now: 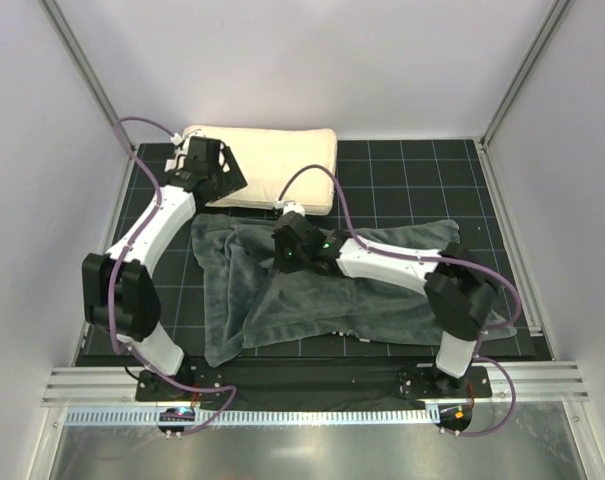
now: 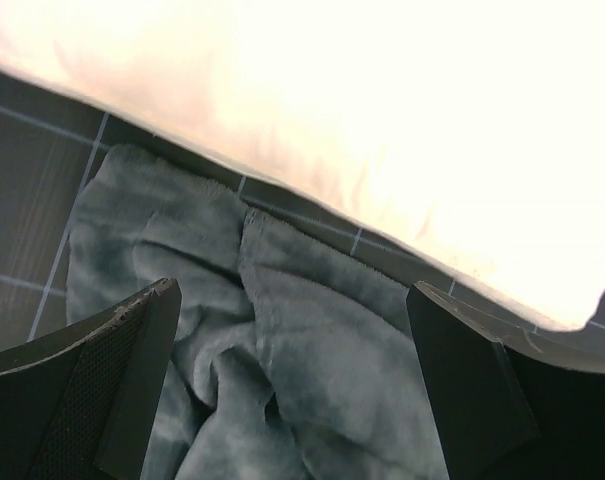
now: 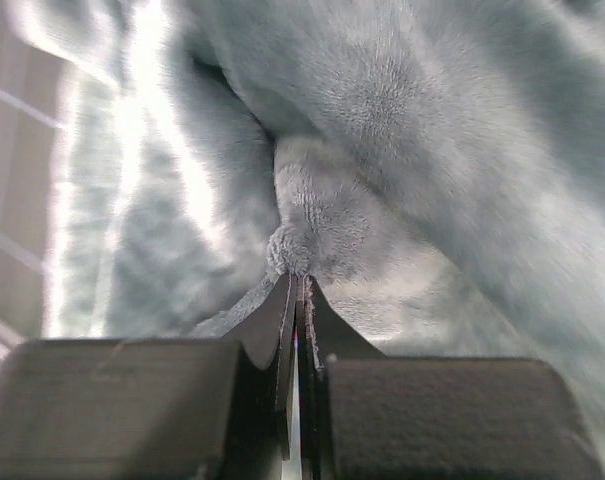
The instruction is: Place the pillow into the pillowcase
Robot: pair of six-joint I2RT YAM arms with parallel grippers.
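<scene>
Pillow (image 1: 272, 160) lies flat at far left of tabletop (image 1: 422, 180), long axis left-right. Pillowcase (image 1: 322, 295) sits rumpled just near of it, grey side up, also running left-right. My left fingers (image 1: 230, 175) stand apart over the pillow's near edge. Right fingers (image 3: 297, 305) are clamped on a pillowcase fold.

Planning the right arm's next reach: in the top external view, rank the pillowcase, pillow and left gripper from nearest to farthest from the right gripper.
1. The pillowcase: pinched in the right gripper itself.
2. The pillow: just behind, toward the back wall.
3. The left gripper: farther back-left, at the pillow's front edge.
</scene>
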